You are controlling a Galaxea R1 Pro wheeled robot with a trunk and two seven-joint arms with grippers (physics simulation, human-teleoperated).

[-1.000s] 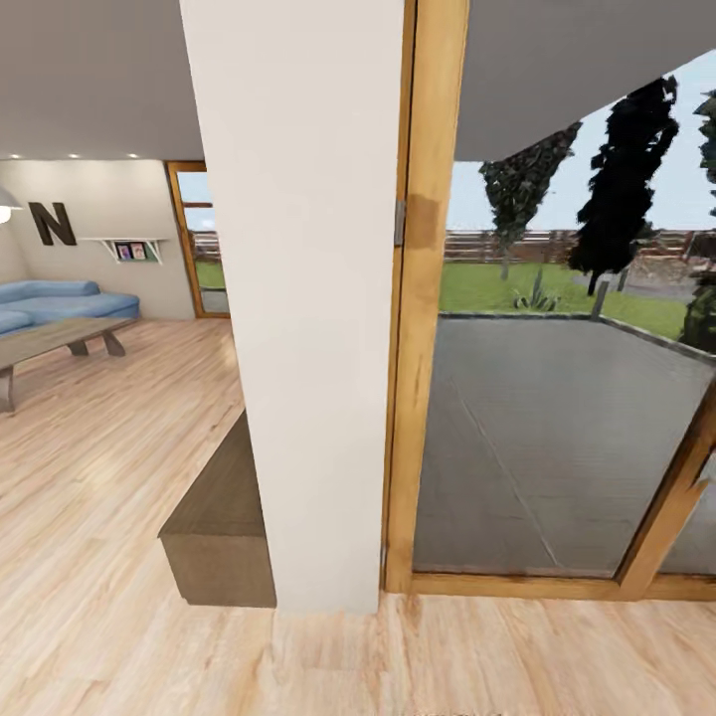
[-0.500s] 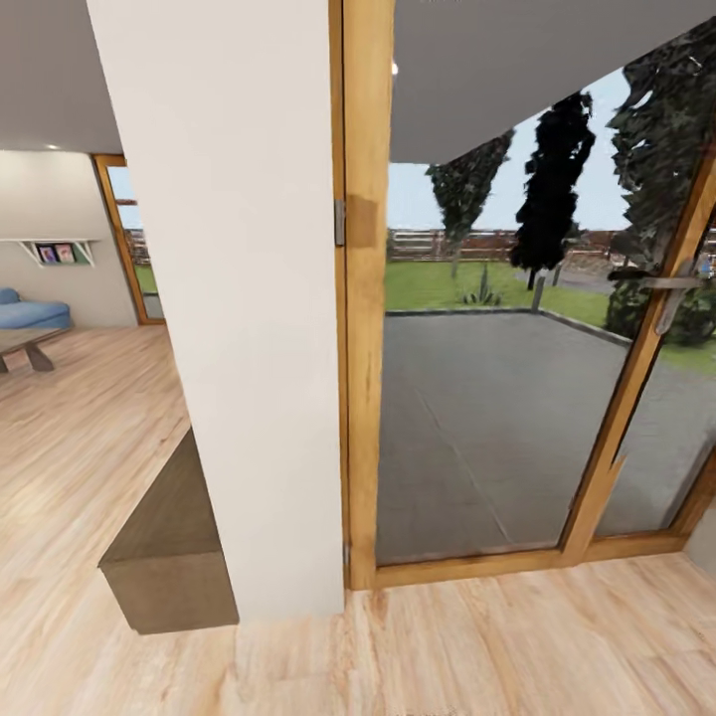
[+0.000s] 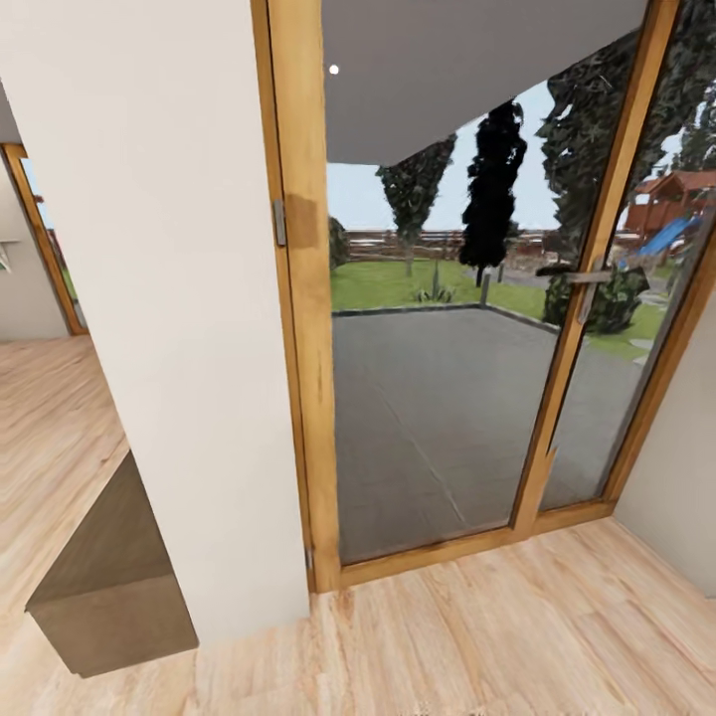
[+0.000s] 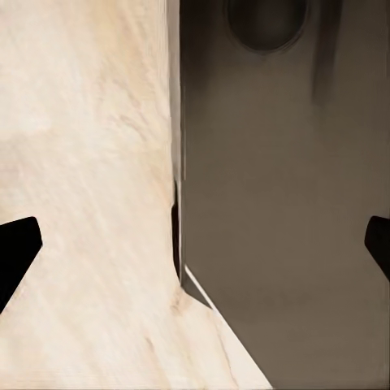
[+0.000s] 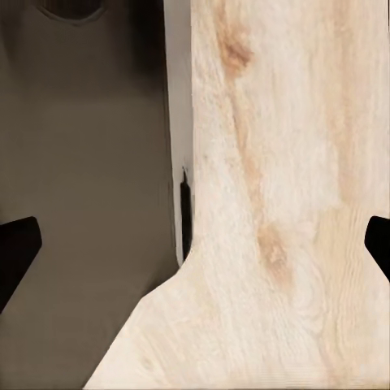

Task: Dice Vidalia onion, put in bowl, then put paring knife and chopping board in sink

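Both grippers hang over the light wood floor [image 3: 497, 636]: left gripper [image 4: 195, 244] spread wide, right gripper [image 5: 195, 244] spread wide, holding nothing.

Each wrist camera catches its own gripper pointing down at the floor. The left gripper [image 4: 195, 244] has its jaws spread wide — only the two dark fingertips [image 4: 18, 248] show, at opposite edges, nothing between them. The right gripper [image 5: 195, 244] is the same — fingertips [image 5: 16, 248] far apart, holding nothing.
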